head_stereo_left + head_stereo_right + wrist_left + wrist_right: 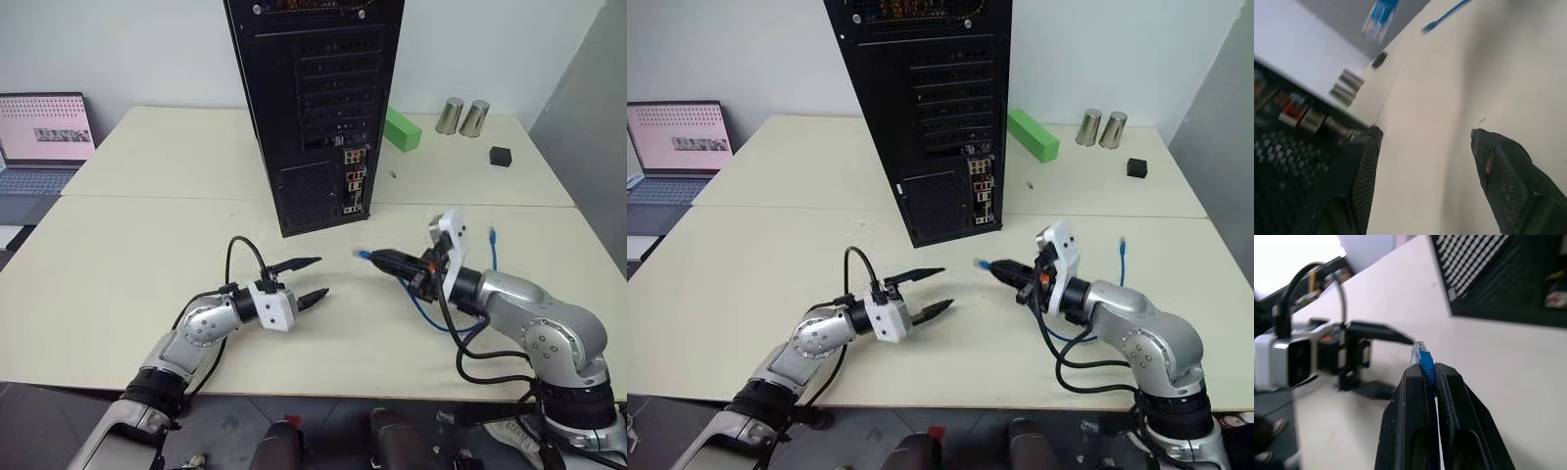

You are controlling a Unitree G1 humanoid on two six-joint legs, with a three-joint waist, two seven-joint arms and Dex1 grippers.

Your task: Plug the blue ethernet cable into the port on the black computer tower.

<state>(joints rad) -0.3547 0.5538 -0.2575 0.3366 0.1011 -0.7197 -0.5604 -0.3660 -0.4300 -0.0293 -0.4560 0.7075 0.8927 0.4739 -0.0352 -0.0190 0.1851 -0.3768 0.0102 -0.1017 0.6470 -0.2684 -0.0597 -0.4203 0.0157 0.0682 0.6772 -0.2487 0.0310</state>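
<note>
Right end effector clamps blue ethernet cable, plug leading; port lies ahead, up-left on black computer tower. Left end effector open, empty, farther off.

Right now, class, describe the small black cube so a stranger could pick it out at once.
Start at the black computer tower on the table and look toward the table's far right corner. Past the green block stand two shiny metal cups; the small black cube sits just in front of them, the only dark, squat thing there.
</note>
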